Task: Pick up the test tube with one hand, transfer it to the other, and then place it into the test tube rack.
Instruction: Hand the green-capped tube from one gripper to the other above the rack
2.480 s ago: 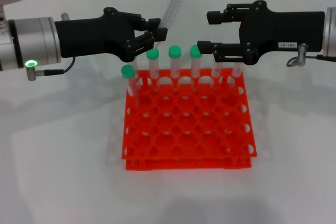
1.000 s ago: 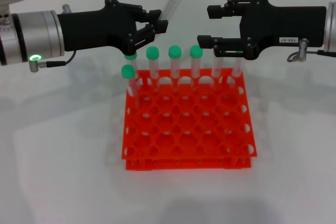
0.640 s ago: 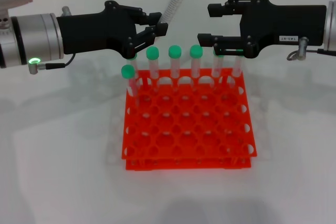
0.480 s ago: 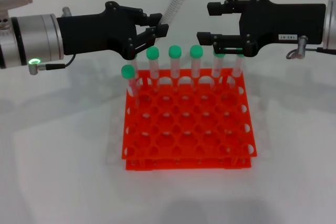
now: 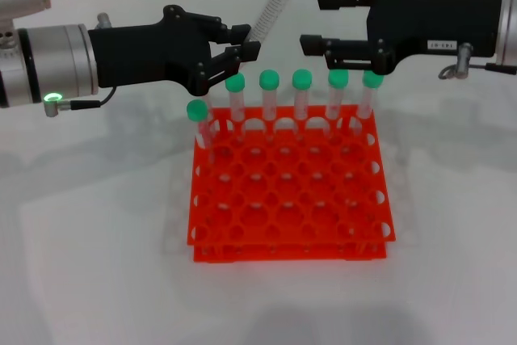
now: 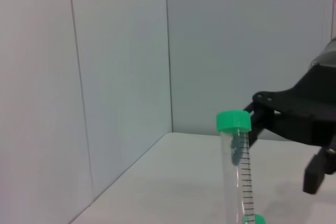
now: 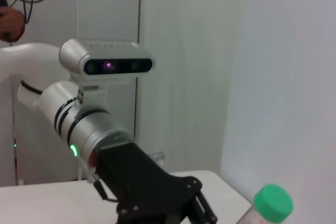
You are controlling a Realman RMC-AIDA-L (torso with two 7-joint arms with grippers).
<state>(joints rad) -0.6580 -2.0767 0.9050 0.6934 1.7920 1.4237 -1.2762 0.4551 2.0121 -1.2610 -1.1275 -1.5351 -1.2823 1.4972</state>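
Slim clear plastic test tube with green screw cap (image 5: 273, 7) is gripped near its lower end by the clenched fingers (image 5: 240, 52) of the unlabelled black left gripper (image 5: 242, 46), tilted, cap up and toward the right gripper. Labelled black right gripper (image 5: 317, 20) is held just beside it, fingers spread, nothing between them. Orange-red plastic grid rack (image 5: 289, 191) is seen on the white bench (image 5: 97, 240) below both sets of fingers.

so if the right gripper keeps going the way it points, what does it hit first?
Probably the tilted tube held by the left gripper. The right gripper, jaws open, points at its upper part, though depth is unclear.
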